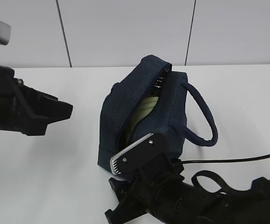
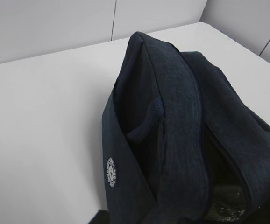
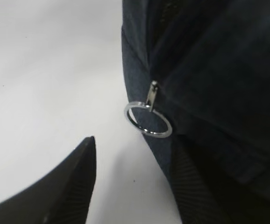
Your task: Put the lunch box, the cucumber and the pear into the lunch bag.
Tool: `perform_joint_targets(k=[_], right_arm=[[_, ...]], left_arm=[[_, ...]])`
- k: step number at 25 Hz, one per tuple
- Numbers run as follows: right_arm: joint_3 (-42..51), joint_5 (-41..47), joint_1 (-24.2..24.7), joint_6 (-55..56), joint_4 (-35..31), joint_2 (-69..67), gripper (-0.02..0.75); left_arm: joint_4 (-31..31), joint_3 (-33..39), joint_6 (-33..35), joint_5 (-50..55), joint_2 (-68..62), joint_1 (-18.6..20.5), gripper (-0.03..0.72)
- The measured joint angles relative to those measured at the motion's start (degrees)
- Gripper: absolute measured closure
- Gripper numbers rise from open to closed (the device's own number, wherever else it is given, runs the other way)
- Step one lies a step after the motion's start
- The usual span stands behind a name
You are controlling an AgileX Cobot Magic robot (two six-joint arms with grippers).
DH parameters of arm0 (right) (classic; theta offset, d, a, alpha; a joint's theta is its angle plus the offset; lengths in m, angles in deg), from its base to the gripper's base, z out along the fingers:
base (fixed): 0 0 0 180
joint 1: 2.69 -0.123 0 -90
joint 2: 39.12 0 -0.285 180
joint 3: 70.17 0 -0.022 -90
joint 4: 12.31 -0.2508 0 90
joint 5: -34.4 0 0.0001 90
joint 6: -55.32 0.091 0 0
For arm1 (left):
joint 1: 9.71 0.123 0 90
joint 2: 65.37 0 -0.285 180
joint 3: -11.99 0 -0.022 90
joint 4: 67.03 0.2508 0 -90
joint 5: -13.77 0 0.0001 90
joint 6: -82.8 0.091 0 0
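The dark navy lunch bag (image 1: 125,107) stands in the middle of the white table, its top zipper open. The pale green lid of the lunch box (image 1: 142,112) shows inside the opening. The cucumber and the pear are out of view. My right gripper (image 3: 135,158) is open at the bag's near end; the metal ring pull (image 3: 148,120) hangs just ahead of the jaws, and the right finger (image 3: 195,186) lies against the bag's fabric. My left gripper (image 1: 65,109) hovers left of the bag, apart from it; its jaws are part open. The left wrist view shows the bag (image 2: 172,116) from its side.
The bag's thick loop handle (image 1: 205,116) hangs over to the right. A black cable (image 1: 233,160) runs across the table at the right front. The right arm (image 1: 172,196) fills the front edge. A grey wall stands behind the table.
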Motion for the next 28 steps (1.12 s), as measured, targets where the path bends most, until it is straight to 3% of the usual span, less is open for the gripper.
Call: perform_joint_targets(k=[18,28], right_arm=[[-4.6,-0.8,0.0,0.6,0.8,-3.9,0.313],[-4.6,0.5,-0.2,-3.8,-4.5,-3.9,0.314]], left_arm=[[-0.1,0.0,0.0,0.0,0.0,0.0,0.418],[-0.2,0.0,0.0,0.0,0.0,0.0,0.419]])
